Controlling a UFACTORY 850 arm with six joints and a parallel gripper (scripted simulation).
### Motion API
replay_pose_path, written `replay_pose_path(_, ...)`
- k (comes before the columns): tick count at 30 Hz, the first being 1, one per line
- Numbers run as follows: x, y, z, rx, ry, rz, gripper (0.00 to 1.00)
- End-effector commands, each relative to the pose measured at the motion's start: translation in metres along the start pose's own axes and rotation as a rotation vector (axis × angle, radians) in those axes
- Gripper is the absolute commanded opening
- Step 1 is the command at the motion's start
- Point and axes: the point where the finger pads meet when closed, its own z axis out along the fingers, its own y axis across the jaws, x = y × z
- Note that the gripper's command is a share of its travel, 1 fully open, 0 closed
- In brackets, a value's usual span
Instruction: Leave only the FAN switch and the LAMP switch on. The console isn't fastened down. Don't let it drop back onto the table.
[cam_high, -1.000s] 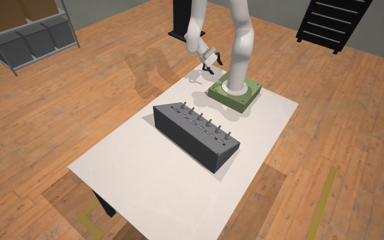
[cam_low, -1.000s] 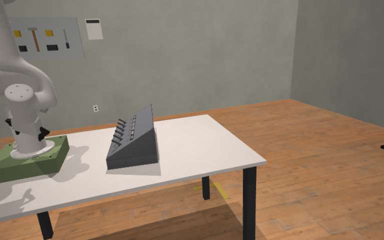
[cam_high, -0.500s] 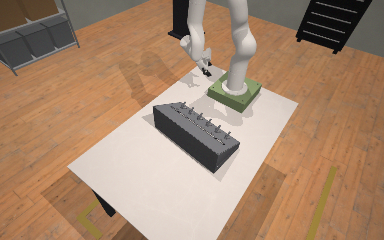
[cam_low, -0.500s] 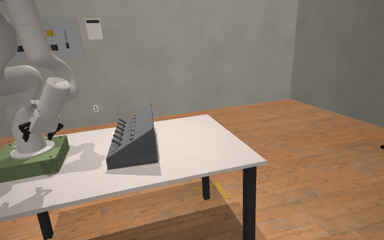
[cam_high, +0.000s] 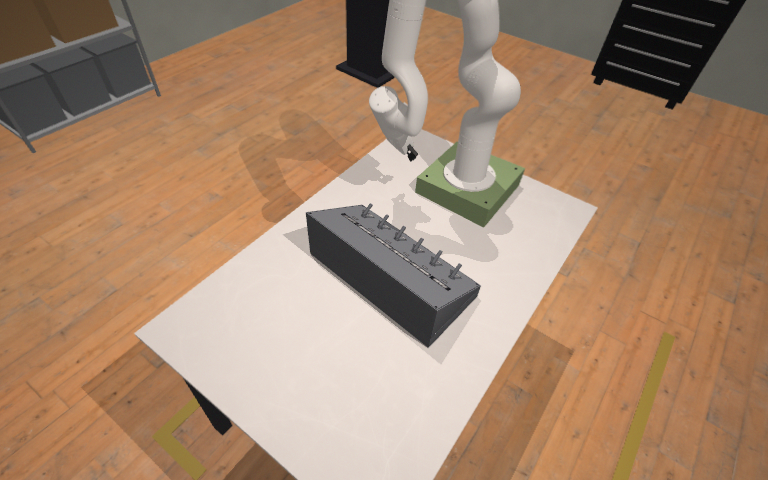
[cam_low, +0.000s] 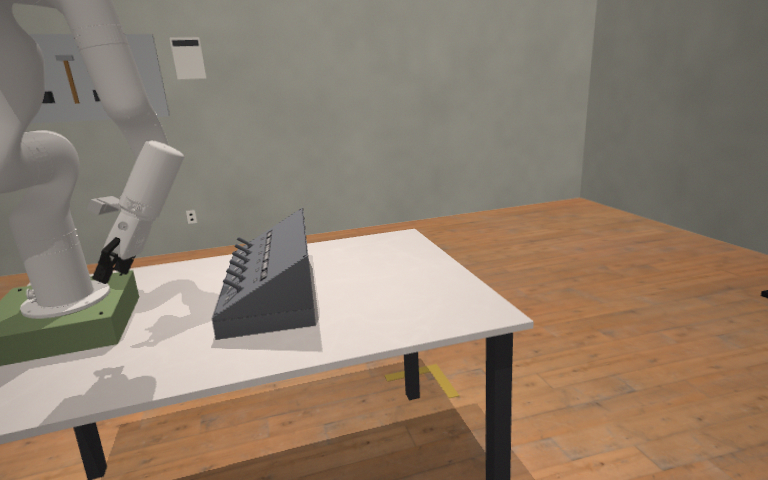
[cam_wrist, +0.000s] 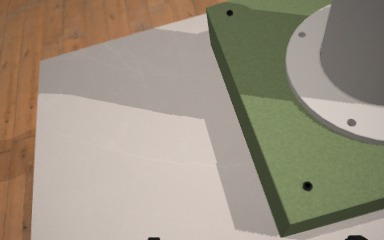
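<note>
A dark grey wedge-shaped console (cam_high: 379, 274) (cam_low: 271, 294) stands in the middle of the white table (cam_high: 317, 367) (cam_low: 396, 283) (cam_wrist: 125, 175). A row of several grey toggle levers (cam_high: 410, 240) (cam_low: 237, 263) runs along its sloped top. Their labels are too small to read, and I cannot tell which are on. My gripper (cam_high: 411, 151) (cam_low: 110, 264) is open and empty. It hangs low over the table's far corner beside the arm's green base (cam_high: 481, 200) (cam_low: 67, 328) (cam_wrist: 280, 130), well away from the console. The wrist view shows only the table corner and the base, not the console.
The white arm rises from the green base at the table's far end. A grey shelf rack (cam_high: 67, 73), a black post (cam_high: 362, 39) and a black slatted rack (cam_high: 662, 39) stand on the wooden floor beyond the table. A tool board (cam_low: 56, 79) hangs on the wall.
</note>
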Motion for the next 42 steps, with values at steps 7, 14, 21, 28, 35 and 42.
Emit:
replay_pose_path(7,-0.045,0.022,-0.031,0.225,-0.136,-0.506,1.00)
replay_pose_path(14,-0.080,0.058,-0.062,0.383,-0.203,-0.852,1.00)
replay_pose_path(21,-0.106,0.107,-0.091,0.541,-0.254,-1.185,1.00)
replay_pose_path(28,-0.121,0.162,-0.117,0.701,-0.289,-1.500,1.00)
replay_pose_path(35,-0.124,0.219,-0.136,0.884,-0.314,-1.835,1.00)
replay_pose_path(42,-0.118,0.272,-0.149,1.065,-0.322,-2.138,1.00)
